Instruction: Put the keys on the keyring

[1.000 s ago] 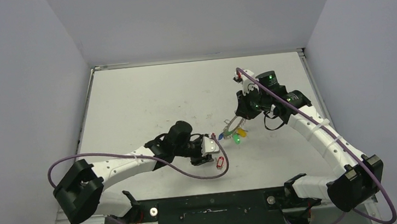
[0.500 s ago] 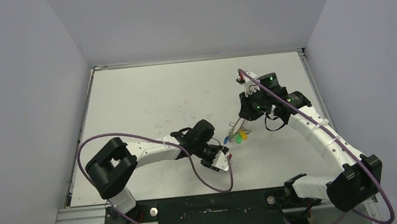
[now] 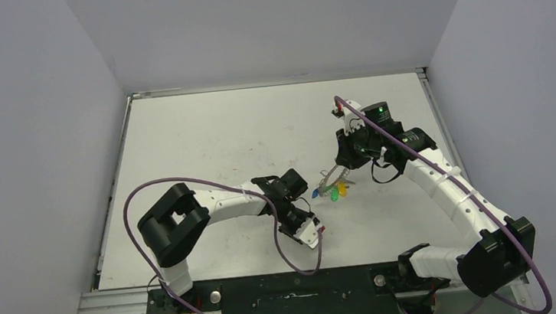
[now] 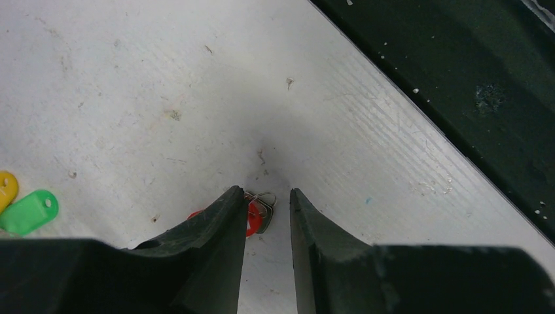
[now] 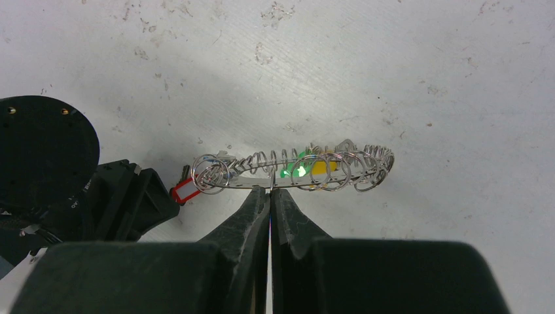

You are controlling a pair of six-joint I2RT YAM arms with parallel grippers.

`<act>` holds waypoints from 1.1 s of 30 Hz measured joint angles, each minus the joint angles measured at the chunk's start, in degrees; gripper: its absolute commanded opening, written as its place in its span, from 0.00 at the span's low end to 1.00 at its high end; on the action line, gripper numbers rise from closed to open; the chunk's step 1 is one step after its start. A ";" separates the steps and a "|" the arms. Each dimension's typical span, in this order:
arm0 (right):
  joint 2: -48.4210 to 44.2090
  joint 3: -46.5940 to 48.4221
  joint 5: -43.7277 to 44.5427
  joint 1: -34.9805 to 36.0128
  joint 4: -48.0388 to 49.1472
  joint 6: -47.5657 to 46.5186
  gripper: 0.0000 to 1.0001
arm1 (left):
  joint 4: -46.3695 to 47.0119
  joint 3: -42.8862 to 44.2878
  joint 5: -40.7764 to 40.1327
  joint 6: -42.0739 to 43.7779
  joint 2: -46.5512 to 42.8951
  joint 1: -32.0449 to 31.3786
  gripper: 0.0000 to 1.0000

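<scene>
Left arm [image 3: 226, 206] and right arm [image 3: 447, 187]: white, black joints, purple cables [image 3: 127, 225].

Setting: a robotics laboratory test cell. A scuffed white bench [image 3: 203, 133] is enclosed on three sides by plain grey panels [image 3: 28, 150]. The left arm [image 3: 218, 209] and right arm [image 3: 447, 187], both white and black, are bolted to a black mounting rail [image 3: 295, 286] at the near edge. A purple cable [image 3: 535, 259] trails from each arm.
</scene>
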 measured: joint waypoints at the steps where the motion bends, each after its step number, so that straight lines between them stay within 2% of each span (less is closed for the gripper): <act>1: 0.00 0.00 0.02 0.00 0.00 0.02 0.00 | -0.17 0.22 -0.02 0.37 0.35 0.00 0.28; 12: 0.00 0.00 0.00 0.00 0.00 0.02 0.00 | -0.55 2.40 -0.44 1.46 2.16 0.00 0.32; 20: 0.00 0.00 -0.02 0.00 0.00 0.02 0.00 | -0.90 3.02 -0.87 1.92 2.16 0.00 0.31; 30: 0.00 0.00 -0.02 0.00 0.00 0.02 0.00 | -1.86 3.19 -1.86 2.47 3.52 0.00 0.24; 33: 0.00 0.00 -0.02 0.00 0.00 0.02 0.00 | -2.12 3.91 -2.10 2.64 3.96 0.00 0.17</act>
